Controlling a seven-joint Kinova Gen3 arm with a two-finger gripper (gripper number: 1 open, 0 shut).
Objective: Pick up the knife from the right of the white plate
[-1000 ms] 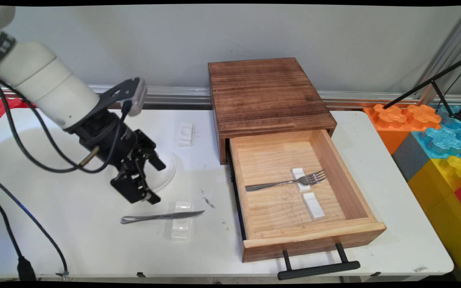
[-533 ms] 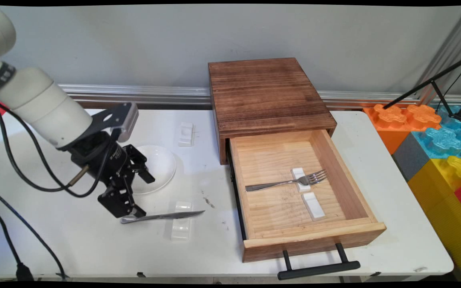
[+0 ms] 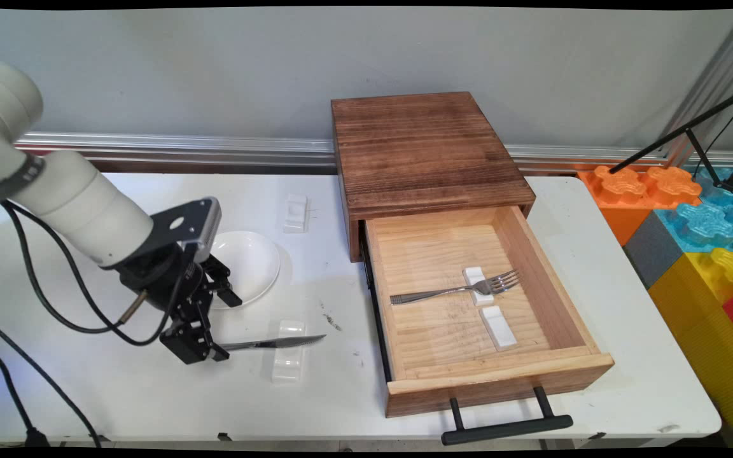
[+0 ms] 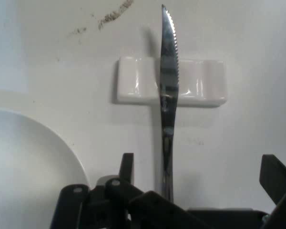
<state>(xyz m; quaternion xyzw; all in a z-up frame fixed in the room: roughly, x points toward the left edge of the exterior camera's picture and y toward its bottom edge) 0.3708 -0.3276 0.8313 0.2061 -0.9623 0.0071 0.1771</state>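
Note:
A steel table knife [image 3: 274,343] lies on the white table, its serrated blade resting across a small white cutlery rest [image 3: 288,366]. My gripper [image 3: 204,348] is low over the knife's handle end and hides it in the main view. In the hand view the knife [image 4: 168,95] runs up from between the fingers and across the rest [image 4: 133,88]. The gripper [image 4: 200,167] is open, one finger on each side of the handle, with the handle nearer the left finger [image 4: 127,167]. I see no contact with the knife.
A white plate [image 3: 249,264] sits just behind the gripper, its rim [image 4: 24,162] beside the left finger. Another white rest [image 3: 295,213] lies farther back. To the right, a wooden box [image 3: 424,149] has its drawer [image 3: 500,375] pulled out, holding a fork [image 3: 455,291] and two rests.
The arm has come down and toward the near-left, from above the plate to the knife's handle, which it now covers. The knife has not moved.

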